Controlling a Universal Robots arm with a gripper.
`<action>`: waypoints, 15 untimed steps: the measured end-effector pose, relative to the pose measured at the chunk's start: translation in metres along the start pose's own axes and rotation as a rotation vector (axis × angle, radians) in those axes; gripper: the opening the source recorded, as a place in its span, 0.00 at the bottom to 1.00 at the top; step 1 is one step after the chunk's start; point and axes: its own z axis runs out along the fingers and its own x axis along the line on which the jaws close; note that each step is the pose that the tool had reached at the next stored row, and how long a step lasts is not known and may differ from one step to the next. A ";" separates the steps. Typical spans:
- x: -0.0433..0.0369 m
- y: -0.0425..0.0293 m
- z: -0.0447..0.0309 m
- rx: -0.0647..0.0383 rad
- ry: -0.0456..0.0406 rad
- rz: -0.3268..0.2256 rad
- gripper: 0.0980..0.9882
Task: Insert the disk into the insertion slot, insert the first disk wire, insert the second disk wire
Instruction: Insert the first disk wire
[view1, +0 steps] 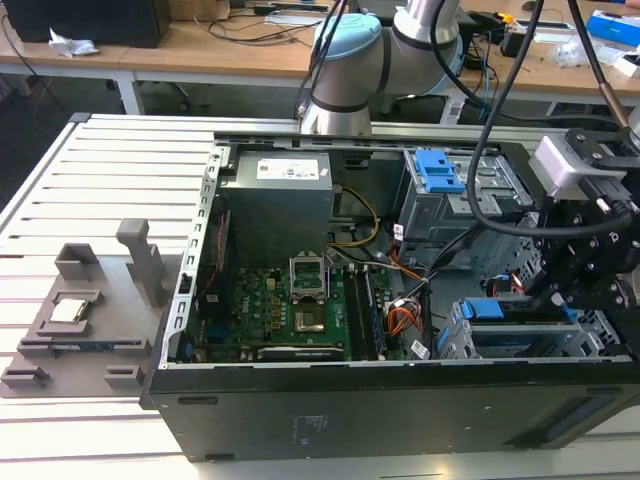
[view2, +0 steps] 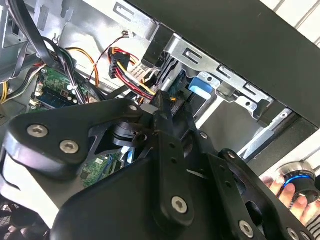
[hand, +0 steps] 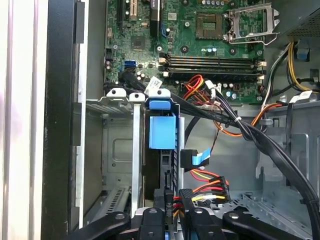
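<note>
The disk sits in the insertion slot (hand: 117, 107), the silver cage by the case's front wall. Its blue carrier (hand: 162, 131) faces up, and shows in the second wrist view as the carrier (view2: 202, 85) and in the exterior view as the carrier (view1: 497, 309). My gripper (hand: 175, 207) hangs over the disk's rear edge, fingertips drawn together on a dark plug (hand: 185, 193) with red, yellow and black wires. The same gripper (view2: 161, 100) and gripper (view1: 548, 292) appear in the other views. A blue flat plug (hand: 199, 159) hangs loose beside the disk. I cannot tell which cable is the first disk wire.
A taller grey cage with a blue latch (view1: 438, 168) stands behind the slot. Thick black cables (hand: 260, 142) and orange wires (hand: 250, 122) cross above the motherboard (view1: 290, 315). A hand (view2: 292, 192) rests outside the case wall (view2: 240, 35). Grey fixtures (view1: 90, 310) lie at the exterior view's left.
</note>
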 end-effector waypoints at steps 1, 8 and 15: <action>-0.0001 0.0002 -0.0047 0.000 -0.0003 0.000 0.17; -0.0012 0.0010 -0.0211 0.000 -0.0002 0.000 0.15; -0.0021 0.0012 -0.0253 0.000 -0.0003 0.000 0.01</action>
